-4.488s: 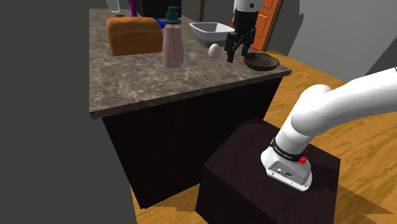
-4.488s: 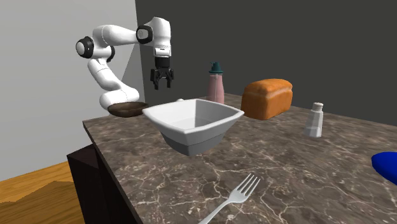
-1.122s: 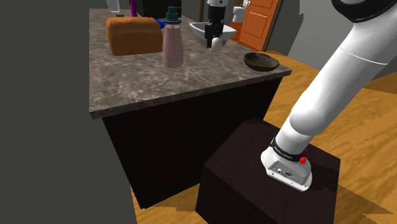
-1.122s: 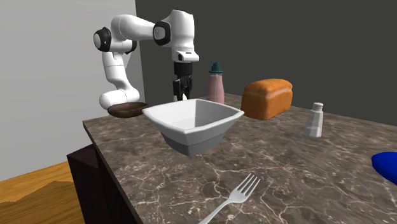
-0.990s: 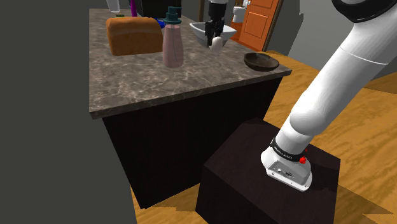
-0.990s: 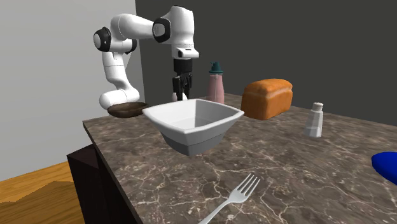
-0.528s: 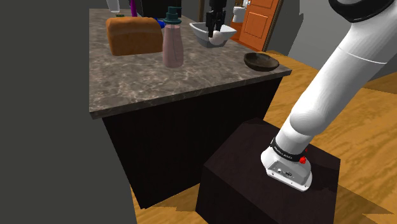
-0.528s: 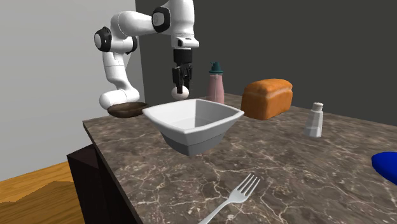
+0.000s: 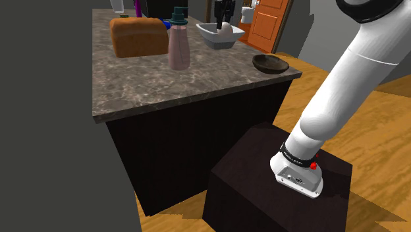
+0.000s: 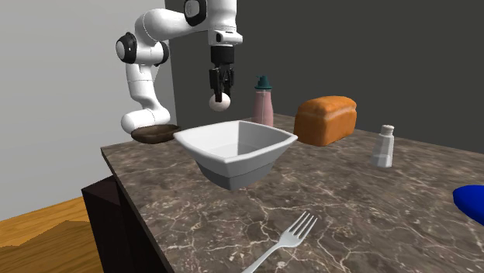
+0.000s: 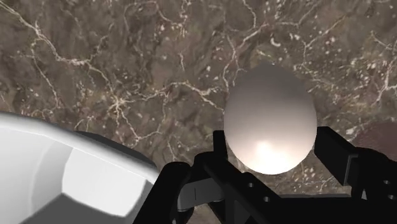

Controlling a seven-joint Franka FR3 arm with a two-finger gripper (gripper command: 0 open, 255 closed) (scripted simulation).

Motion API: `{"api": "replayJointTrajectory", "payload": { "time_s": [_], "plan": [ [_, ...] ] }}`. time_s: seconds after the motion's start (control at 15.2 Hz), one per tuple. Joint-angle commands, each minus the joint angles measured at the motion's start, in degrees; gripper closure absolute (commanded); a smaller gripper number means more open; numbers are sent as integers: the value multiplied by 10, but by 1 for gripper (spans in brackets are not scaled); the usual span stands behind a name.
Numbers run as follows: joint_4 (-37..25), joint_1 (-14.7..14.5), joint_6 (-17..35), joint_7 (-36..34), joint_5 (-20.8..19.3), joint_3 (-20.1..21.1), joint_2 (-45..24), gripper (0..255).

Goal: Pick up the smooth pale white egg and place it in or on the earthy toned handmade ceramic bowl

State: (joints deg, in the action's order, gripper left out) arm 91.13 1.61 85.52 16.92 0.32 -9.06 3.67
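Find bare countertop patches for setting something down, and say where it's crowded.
Bare: countertop from bread loaf and pink bottle to the shoulder view's near edge; also between white bowl, fork and shaker. Crowded: between bottle and bread loaf.

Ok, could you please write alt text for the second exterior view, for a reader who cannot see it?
A black gripper holds a white egg in the air above a marble counter, beyond a white bowl. A dark brown bowl sits near the counter's edge at the view's left.
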Motion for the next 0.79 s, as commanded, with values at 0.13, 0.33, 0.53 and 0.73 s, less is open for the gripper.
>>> {"api": "replayJointTrajectory", "payload": {
  "time_s": [0.13,0.33,0.53,0.73],
  "plan": [
    [59,9,0,17,-11,-9,59,255],
    [113,19,0,36,-24,-19,115,255],
    [160,30,-5,55,-38,-30,168,255],
    [199,42,-14,76,-54,-43,217,255]
  ]
}}
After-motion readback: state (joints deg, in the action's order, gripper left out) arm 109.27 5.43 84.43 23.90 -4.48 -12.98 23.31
